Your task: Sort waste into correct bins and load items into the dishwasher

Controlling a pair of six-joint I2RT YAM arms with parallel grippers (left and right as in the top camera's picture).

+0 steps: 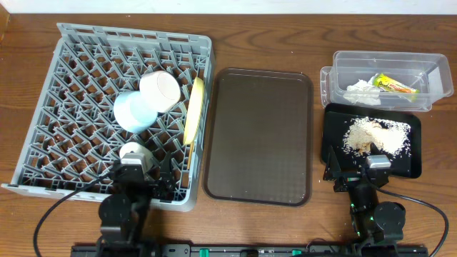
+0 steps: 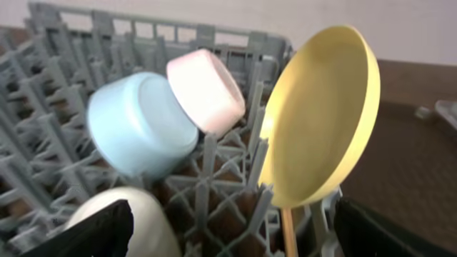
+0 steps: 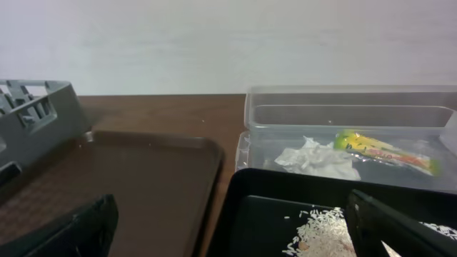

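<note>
The grey dish rack holds a light blue bowl, a white bowl and a yellow plate standing on edge. In the left wrist view the blue bowl, the white bowl and the plate stand among the pegs, with a wooden chopstick under the plate. The clear tub holds crumpled paper and a yellow-green wrapper. The black tray holds beige scraps. My left gripper is open over the rack's near edge. My right gripper is open at the black tray's near edge.
A dark brown serving tray lies between the rack and the bins. A white rounded object sits in the rack by my left finger. In the right wrist view the tub, paper, wrapper and scraps show.
</note>
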